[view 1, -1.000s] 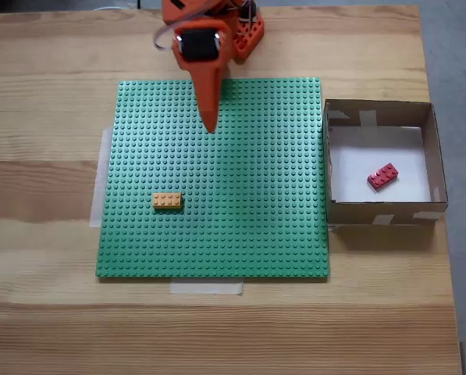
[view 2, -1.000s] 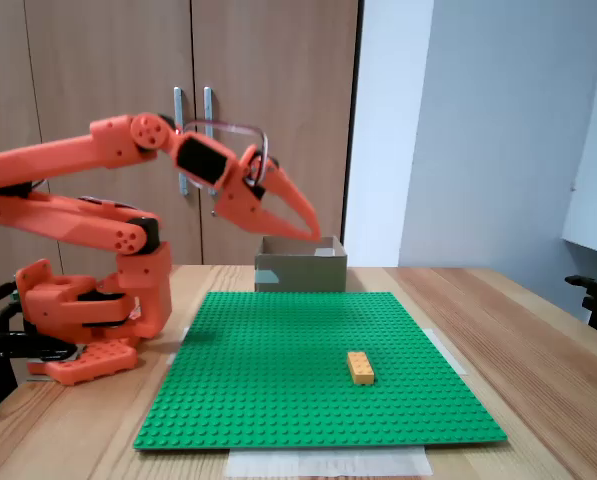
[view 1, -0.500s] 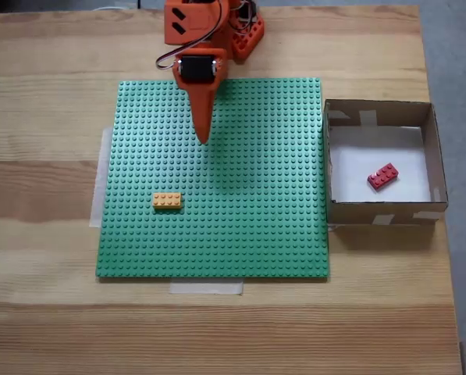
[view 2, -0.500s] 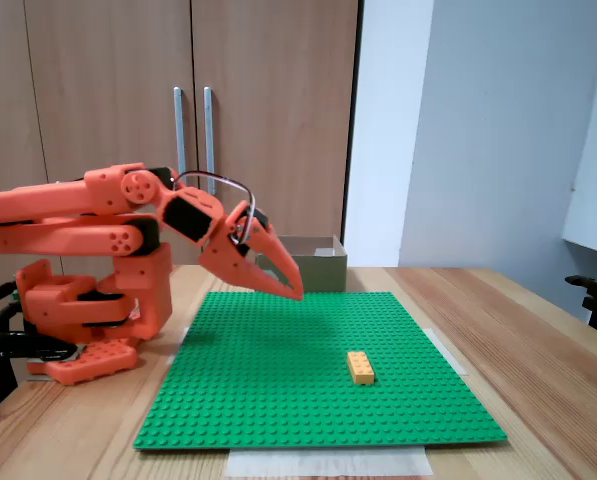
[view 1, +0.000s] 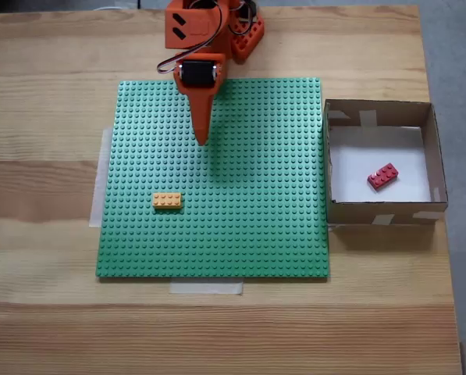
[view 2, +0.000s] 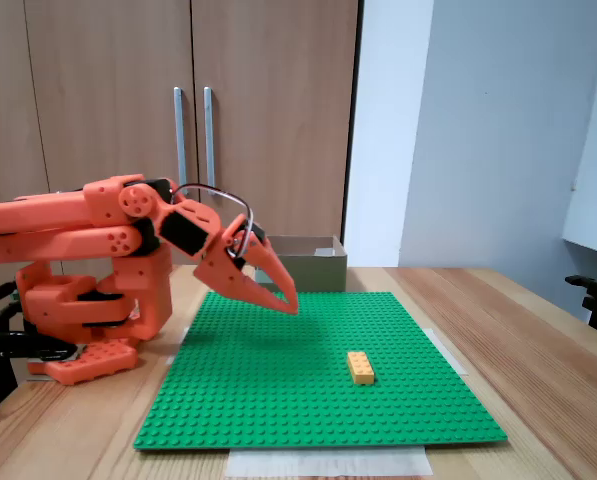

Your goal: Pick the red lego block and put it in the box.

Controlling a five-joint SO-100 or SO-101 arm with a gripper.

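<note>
The red lego block lies on the white bottom of the box, which stands to the right of the green baseplate in a fixed view looking down. In a fixed view from the side, the box sits at the far end of the plate. My orange gripper is shut with nothing in it and points down over the upper part of the plate, far left of the box. From the side, the gripper hangs just above the plate.
A yellow-orange brick sits on the left half of the baseplate, also seen from the side as the brick. The arm's base stands at the plate's far end. Wooden cupboard doors rise behind the table.
The arm has folded down and the shut gripper has dropped from well above the plate to just over it. The red block stays in the box.
</note>
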